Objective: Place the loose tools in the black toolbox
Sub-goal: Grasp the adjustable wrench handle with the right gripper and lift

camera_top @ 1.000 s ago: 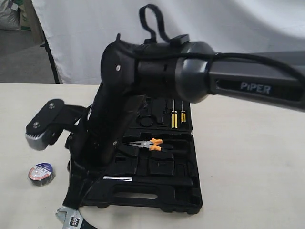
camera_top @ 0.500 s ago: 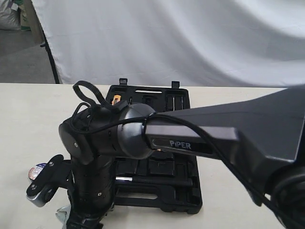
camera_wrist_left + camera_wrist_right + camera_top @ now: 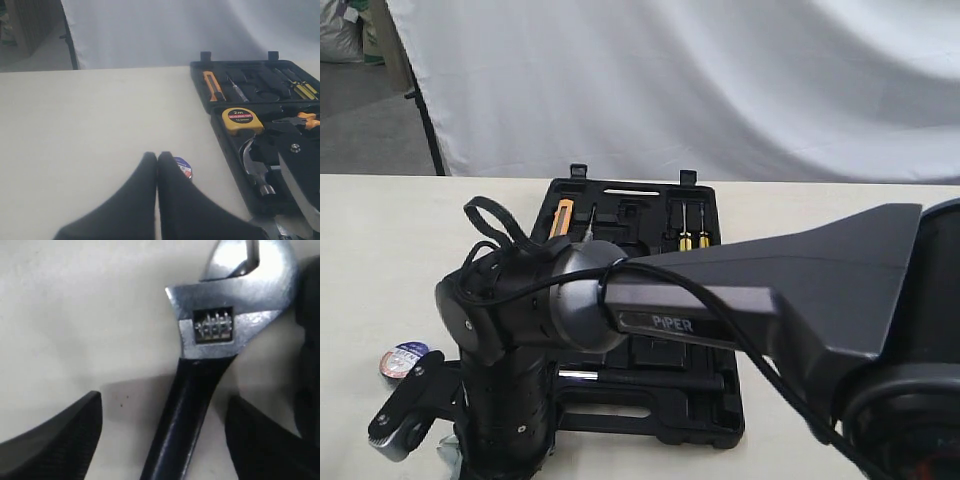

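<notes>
The silver adjustable wrench (image 3: 220, 325) lies flat on the table, its black handle (image 3: 185, 425) running between the fingers of my right gripper (image 3: 162, 437). That gripper is open, one finger (image 3: 55, 440) on each side of the handle, not touching it. My left gripper (image 3: 157, 159) is shut and empty, with the small black tape roll (image 3: 184, 167) just beyond its tips. The black toolbox (image 3: 218, 131) lies open, and the claw hammer (image 3: 255, 170) rests in it. In the exterior view my right arm covers much of the toolbox (image 3: 705, 428); the tape roll (image 3: 400, 358) shows at the left.
A yellow tape measure (image 3: 241, 120), orange-handled pliers (image 3: 306, 120) and an orange knife (image 3: 213, 86) sit in the case, with two yellow screwdrivers (image 3: 692, 238) in its far half. A white backdrop hangs behind the table.
My right arm has swung down and toward the front left corner of the toolbox, bringing its open gripper low over the wrench. The tape roll has stayed in place.
</notes>
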